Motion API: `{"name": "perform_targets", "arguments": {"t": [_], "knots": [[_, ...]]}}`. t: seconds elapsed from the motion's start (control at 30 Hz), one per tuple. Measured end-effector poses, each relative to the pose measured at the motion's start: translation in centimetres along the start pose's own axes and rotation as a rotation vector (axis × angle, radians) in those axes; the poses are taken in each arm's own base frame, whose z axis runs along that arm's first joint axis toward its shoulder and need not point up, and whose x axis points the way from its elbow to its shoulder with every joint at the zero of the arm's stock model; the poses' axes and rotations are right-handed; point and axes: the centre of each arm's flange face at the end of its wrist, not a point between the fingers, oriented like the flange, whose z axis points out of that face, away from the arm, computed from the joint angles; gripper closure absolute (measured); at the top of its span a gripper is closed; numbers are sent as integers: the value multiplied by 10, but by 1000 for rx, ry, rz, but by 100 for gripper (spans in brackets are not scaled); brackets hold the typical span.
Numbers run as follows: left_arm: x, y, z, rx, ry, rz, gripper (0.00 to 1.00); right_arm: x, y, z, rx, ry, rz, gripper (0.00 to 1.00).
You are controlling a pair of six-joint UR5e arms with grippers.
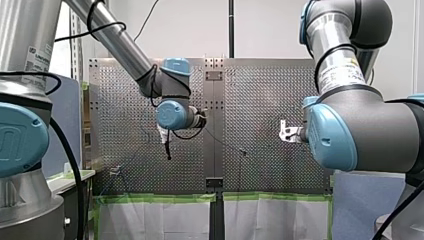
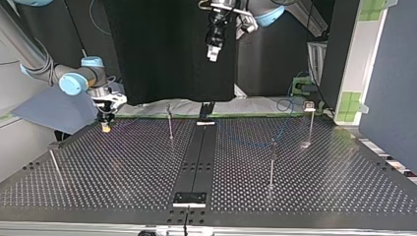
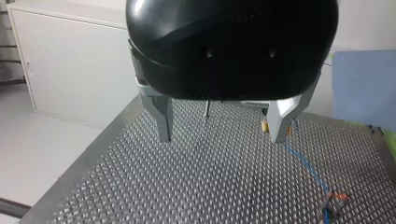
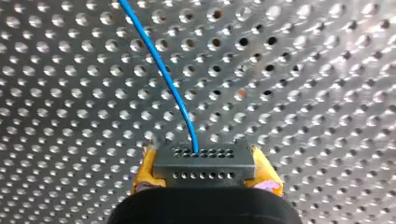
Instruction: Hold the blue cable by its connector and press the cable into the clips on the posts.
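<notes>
In the right wrist view my right gripper (image 4: 205, 173) has its yellow pads (image 4: 144, 173) shut on the grey connector (image 4: 201, 163). The blue cable (image 4: 163, 70) runs from the connector out over the perforated plate. The top view shows this gripper (image 2: 105, 125) low over the table at the left. My left gripper (image 3: 222, 137) hangs high above the table (image 3: 187, 186), metal fingers (image 3: 163, 121) open with nothing between them. It also shows near the top view's upper edge (image 2: 212, 53). The cable (image 3: 308, 170) is strung above the plate ahead of it and runs on past a clip (image 3: 332, 205).
Thin posts stand on the table in the top view: one left of the centre strip (image 2: 169, 123), one right of it (image 2: 272, 164), one at the far right (image 2: 310, 120), one at the near left (image 2: 54, 164). A black centre strip (image 2: 196, 162) divides the plate.
</notes>
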Motion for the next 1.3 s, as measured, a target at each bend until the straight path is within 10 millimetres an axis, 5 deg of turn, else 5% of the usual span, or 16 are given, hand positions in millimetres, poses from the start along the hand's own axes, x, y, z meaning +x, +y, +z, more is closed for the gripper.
{"name": "perform_targets", "arguments": {"t": [0.3,1.3], "knots": [[4,16,-13,-44,-21,39,0,5,0,0,-3,9,-3,100],[5,16,-13,-47,-22,41,0,5,0,0,-3,10,-2,100]]}}
